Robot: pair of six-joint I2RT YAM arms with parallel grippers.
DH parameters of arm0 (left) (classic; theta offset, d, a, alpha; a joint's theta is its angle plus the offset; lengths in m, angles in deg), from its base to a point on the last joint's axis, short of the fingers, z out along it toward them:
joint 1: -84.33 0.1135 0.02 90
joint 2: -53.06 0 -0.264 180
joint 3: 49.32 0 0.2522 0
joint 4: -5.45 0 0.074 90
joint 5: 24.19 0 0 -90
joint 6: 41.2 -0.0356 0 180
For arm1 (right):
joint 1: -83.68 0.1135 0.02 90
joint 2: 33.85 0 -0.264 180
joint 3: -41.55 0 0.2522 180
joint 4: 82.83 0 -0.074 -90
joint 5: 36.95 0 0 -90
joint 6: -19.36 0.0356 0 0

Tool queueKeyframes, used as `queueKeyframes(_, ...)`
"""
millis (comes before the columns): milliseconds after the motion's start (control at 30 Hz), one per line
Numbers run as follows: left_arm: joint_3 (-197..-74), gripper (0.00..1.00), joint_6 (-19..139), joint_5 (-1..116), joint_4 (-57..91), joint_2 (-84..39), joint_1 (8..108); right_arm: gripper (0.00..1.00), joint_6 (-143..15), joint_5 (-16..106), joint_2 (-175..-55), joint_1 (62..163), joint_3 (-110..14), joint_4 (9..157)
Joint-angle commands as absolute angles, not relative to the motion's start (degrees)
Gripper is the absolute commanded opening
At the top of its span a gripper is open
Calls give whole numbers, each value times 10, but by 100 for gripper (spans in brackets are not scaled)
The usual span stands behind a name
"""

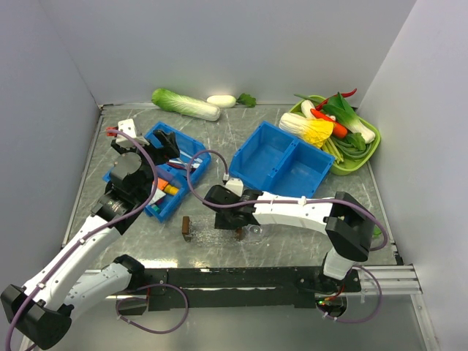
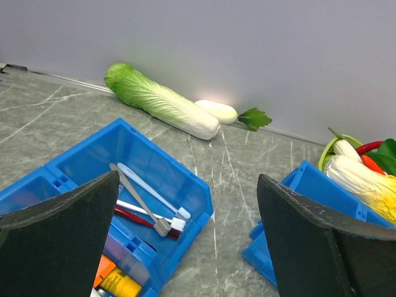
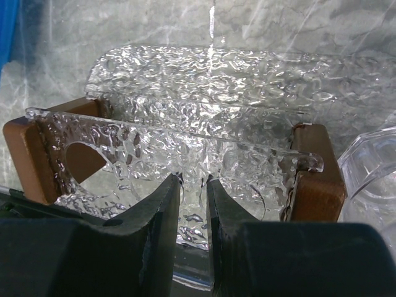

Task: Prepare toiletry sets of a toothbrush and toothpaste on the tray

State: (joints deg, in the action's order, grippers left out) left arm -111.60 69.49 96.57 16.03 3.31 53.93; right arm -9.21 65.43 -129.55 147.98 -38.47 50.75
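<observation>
right gripper (image 3: pixel 193 184): jaws almost closed, pinching the near wall of the tray (image 3: pixel 204 80)
tray: low over the table (image 1: pixel 292 234) in front of the right arm, long axis crosswise to the fingers, a brown block (image 3: pixel 28 158) at each end
left gripper (image 2: pixel 187 185): jaws spread wide, holding nothing, hovering over the blue bin (image 2: pixel 93 148)
toothbrush (image 2: pixel 148 189): in the bin's far compartment among several, below and between the left fingers
toothbrush axis: far-left to near-right, heads near-right, slanted to the finger gap
nearer arm: left; likely a descent with a wrist turn
</observation>
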Motion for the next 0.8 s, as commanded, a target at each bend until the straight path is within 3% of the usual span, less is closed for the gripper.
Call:
queueKeyframes(0, -1122, 97, 694, 956, 151, 31, 541, 0, -97, 666, -1281, 1473, -376, 513)
queueKeyframes(767, -1123, 96, 695, 951, 152, 28, 541, 0, -112, 673, -1277, 1467, -367, 505)
